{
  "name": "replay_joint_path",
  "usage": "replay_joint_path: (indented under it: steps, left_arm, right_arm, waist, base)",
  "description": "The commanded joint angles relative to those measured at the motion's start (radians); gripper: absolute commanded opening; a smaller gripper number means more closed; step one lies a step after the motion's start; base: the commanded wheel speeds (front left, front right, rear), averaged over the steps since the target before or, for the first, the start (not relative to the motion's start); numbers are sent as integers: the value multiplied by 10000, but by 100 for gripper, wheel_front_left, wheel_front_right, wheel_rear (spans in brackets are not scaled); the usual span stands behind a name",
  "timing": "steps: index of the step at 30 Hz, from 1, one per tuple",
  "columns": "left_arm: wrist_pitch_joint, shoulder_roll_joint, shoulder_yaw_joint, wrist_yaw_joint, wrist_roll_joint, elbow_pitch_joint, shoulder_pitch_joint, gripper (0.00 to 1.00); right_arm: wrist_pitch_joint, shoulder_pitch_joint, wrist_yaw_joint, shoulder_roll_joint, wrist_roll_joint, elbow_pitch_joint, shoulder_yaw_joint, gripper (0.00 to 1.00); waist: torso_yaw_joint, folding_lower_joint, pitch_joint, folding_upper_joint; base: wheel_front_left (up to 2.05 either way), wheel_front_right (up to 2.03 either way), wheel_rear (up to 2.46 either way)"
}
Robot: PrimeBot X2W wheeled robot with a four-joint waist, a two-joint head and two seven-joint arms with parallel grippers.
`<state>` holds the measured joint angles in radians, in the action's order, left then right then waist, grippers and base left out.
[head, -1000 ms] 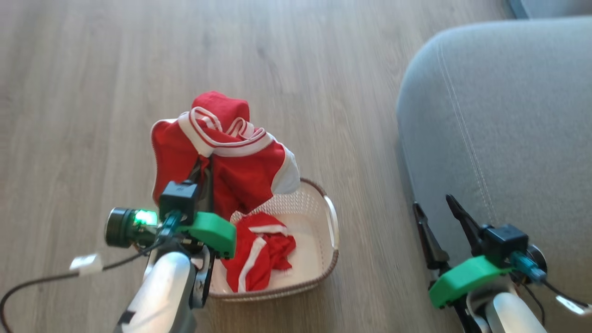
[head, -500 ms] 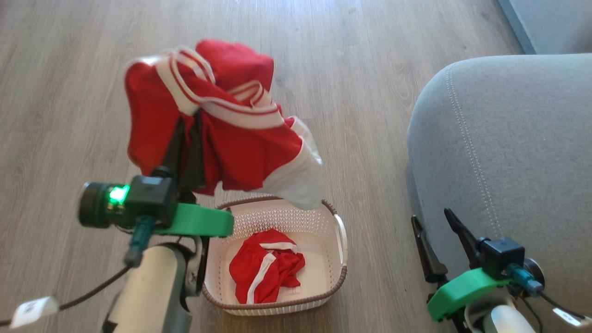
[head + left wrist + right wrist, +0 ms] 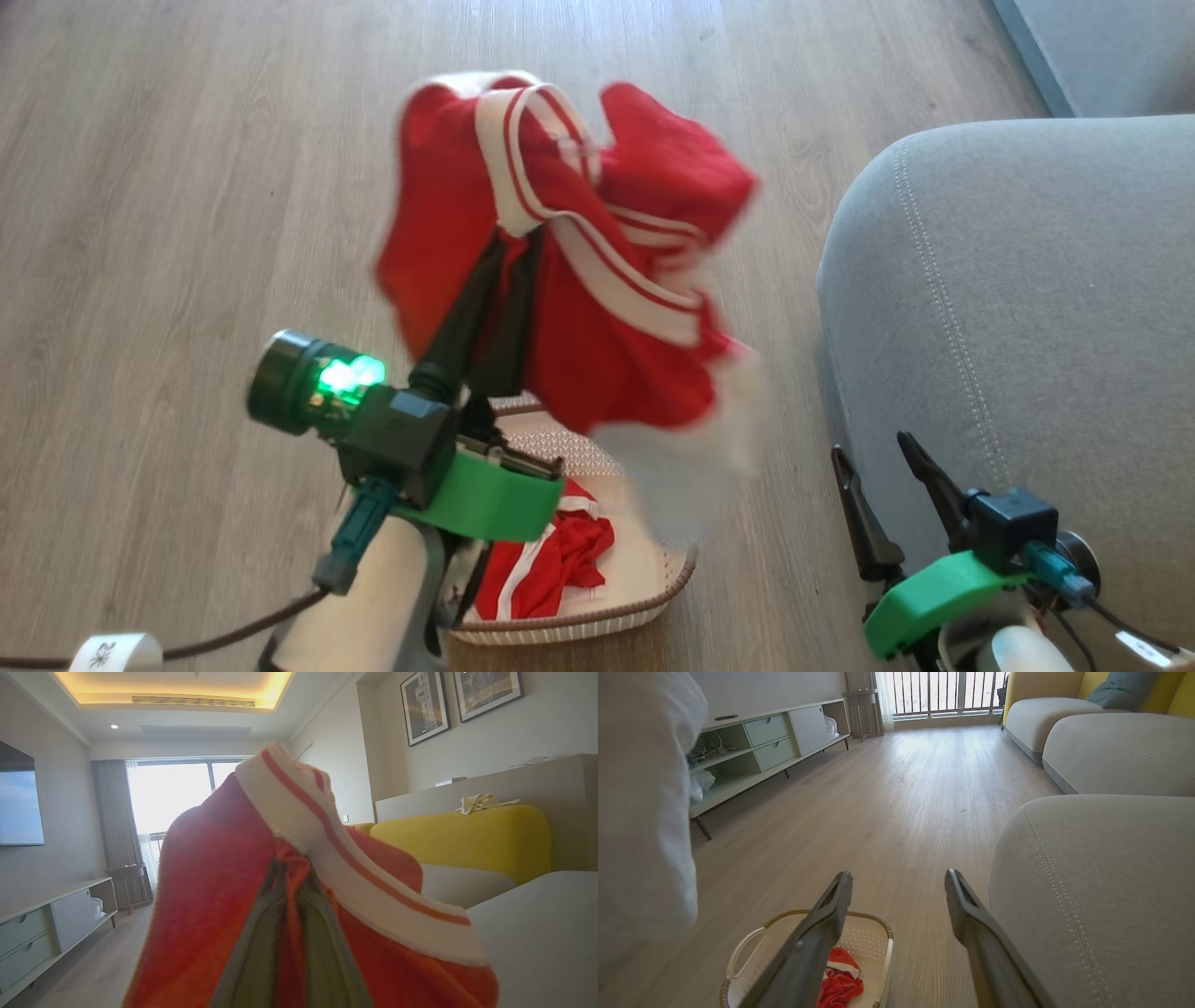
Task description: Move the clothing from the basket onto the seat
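Red trimmed garment [image 3: 569, 317] between closed left jaws (above the basket [image 3: 597, 623])

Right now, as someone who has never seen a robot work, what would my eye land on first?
A red garment with white striped trim, pinched in the left tool and held up above the cream basket on the floor. A second red garment lies crumpled inside that basket, and the big grey seat sits at the right, beside the open right tool.
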<state>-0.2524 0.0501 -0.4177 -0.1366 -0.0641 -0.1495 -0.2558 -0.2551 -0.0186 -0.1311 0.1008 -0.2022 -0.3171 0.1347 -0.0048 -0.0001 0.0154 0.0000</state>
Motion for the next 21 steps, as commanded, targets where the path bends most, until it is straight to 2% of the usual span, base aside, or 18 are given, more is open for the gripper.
replay_joint_path:
  steps: [1, 6, 14, 21]
  left_arm:
    - [-93, 3, 264, -56, -118, -487, -651, 0]
    - [-93, 2, -157, 41, -244, -306, -578, 0]
    - [-93, 2, -195, 92, -419, -282, -473, 0]
    - [-93, 2, -130, 118, -383, -247, -439, 0]
  right_arm:
    - [-67, -89, 4, 74, 62, 347, 188, 100]
    - [-67, -75, 4, 71, 106, 293, 235, 100]
    - [-67, -50, 4, 84, 153, 331, 249, 100]
    - [-67, -83, 4, 195, -118, 1453, 469, 100]
  waist:
    - [-14, 1, 5, 0]
    - [-95, 1, 29, 0]
    - [-100, 1, 51, 0]
    - [-134, 1, -1, 0]
  base:
    - [0, 0, 0]
    - [0, 0, 0]
    - [0, 0, 0]
    - [0, 0, 0]
